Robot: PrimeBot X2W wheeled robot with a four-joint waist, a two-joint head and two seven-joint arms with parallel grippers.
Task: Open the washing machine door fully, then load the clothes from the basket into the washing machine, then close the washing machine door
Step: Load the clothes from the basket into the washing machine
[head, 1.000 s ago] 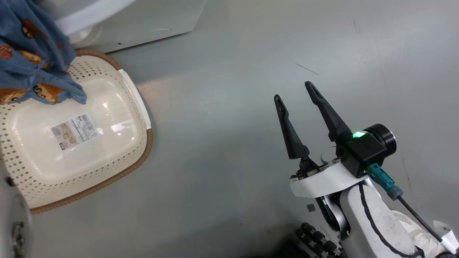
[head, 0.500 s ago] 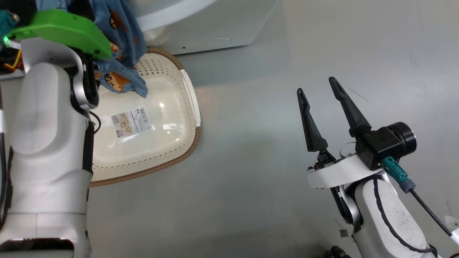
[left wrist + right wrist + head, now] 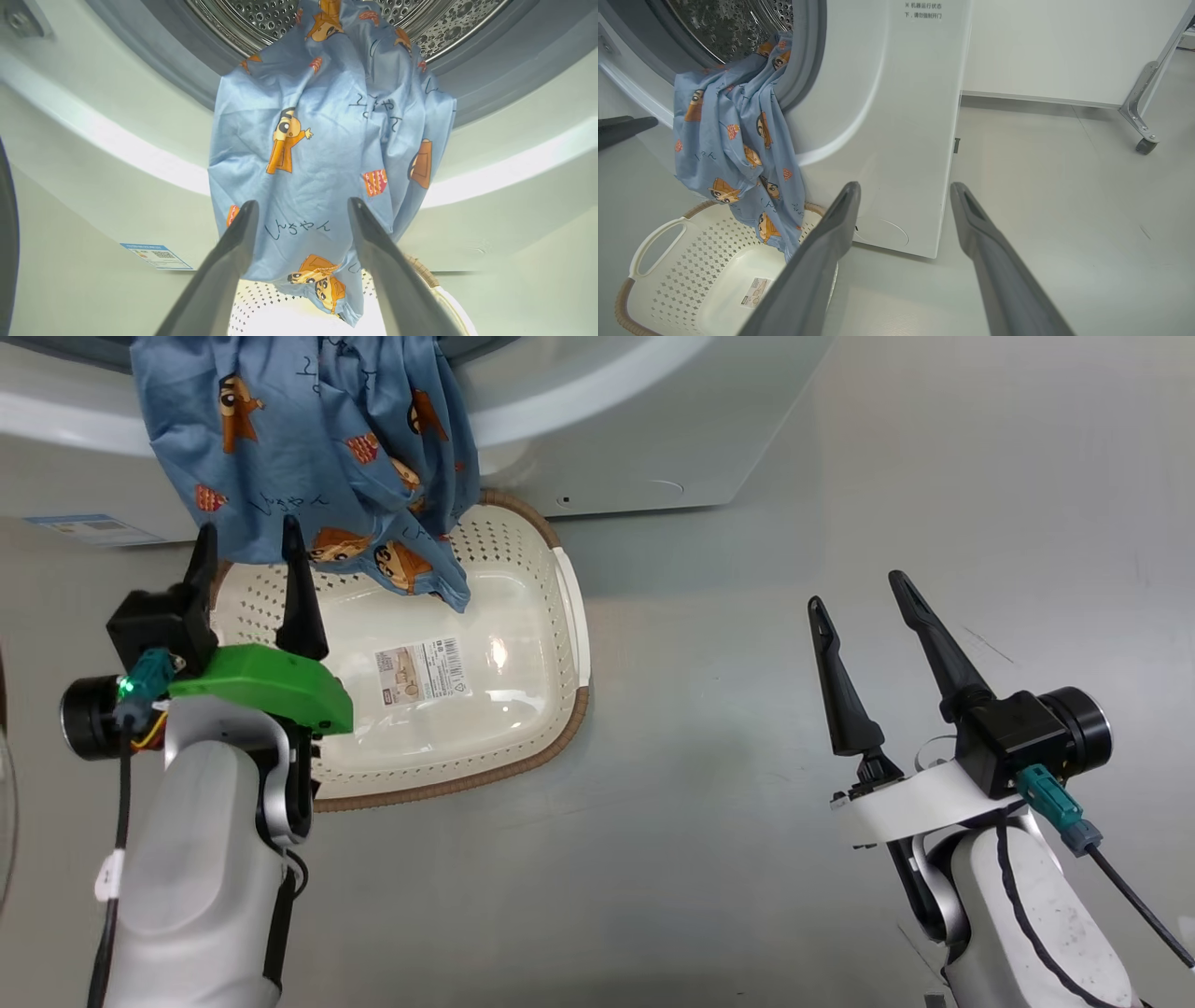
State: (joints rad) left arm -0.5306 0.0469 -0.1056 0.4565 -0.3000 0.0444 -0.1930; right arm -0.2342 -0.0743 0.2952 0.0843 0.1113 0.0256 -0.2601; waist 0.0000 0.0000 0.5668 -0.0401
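Observation:
The clothes (image 3: 308, 457) hang as one blue cartoon-print cloth out of the washing machine (image 3: 653, 420), draped over the grey gasket from the steel drum (image 3: 243, 18). The cloth's lower end (image 3: 775, 228) dangles just above the basket (image 3: 560, 616), which shows a bare floor with a barcode sticker. My left gripper (image 3: 247, 537) is open just in front of the hanging cloth (image 3: 322, 140), holding nothing. My right gripper (image 3: 857, 590) is open over bare floor to the right of the basket. The machine's opening is uncovered. A dark curved strip (image 3: 7, 242) shows at the left edge.
The washer's white front (image 3: 901, 93) reaches the grey floor right behind the basket (image 3: 658, 261). A blue label (image 3: 156, 255) sits low on it. A metal frame leg with a caster (image 3: 1143, 144) stands at the far right by a white wall.
The head camera has swung toward the washer. My left arm has come into view and drawn back below the cloth, which stays hanging from the opening. The right gripper holds its pose.

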